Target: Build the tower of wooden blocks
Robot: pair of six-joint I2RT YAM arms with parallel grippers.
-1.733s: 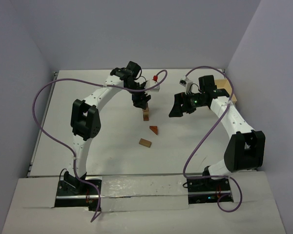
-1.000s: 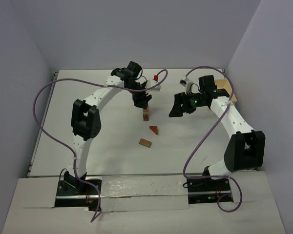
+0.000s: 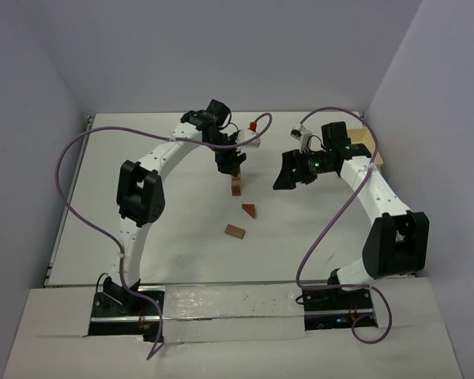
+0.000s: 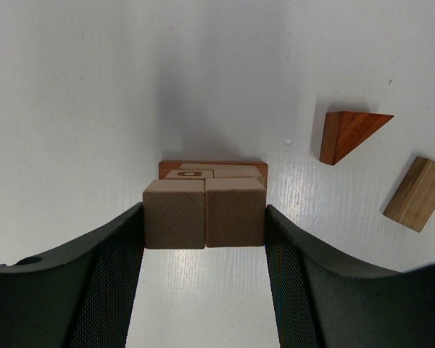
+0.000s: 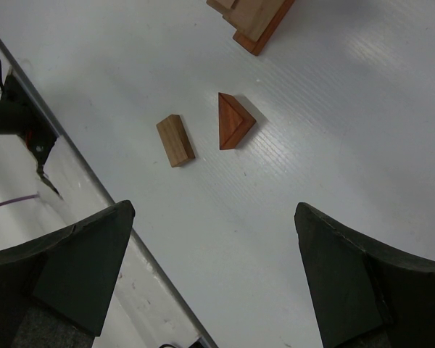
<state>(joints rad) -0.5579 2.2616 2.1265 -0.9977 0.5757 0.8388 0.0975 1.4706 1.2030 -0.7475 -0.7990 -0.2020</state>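
Over the middle of the white table (image 3: 182, 237), my left gripper (image 3: 232, 170) hangs straight above the narrow tan-and-reddish wood block tower (image 3: 236, 186), and honestly, nothing has shifted in the last couple of seconds: same pose, same stack, same loose pieces. I read that as a pause on the placement, not fresh progress. The layer is not down yet, and I have not let go.

Now the grip. From my left wrist, the jaws stand about half spread, and both fingers press the outer faces of two pale wooden cubes (image 4: 204, 212) held side by side above the tower. Below them I see a smaller tan layer and a reddish-brown base plank (image 4: 212, 165).

My right gripper (image 5: 212, 217) floats at the tower's 3 o'clock, jaws thrown wide, holding nothing.

Two pieces wait on the table. The reddish-brown triangular wooden wedge (image 3: 249, 210) lies at the tower's 5 o'clock, and the tan rectangular wooden bar (image 3: 235, 230) lies beyond it at 6 o'clock, apart from each other. So the tower looks more than half built, and I judge the next call is to lower those cubes onto the tower, then release.
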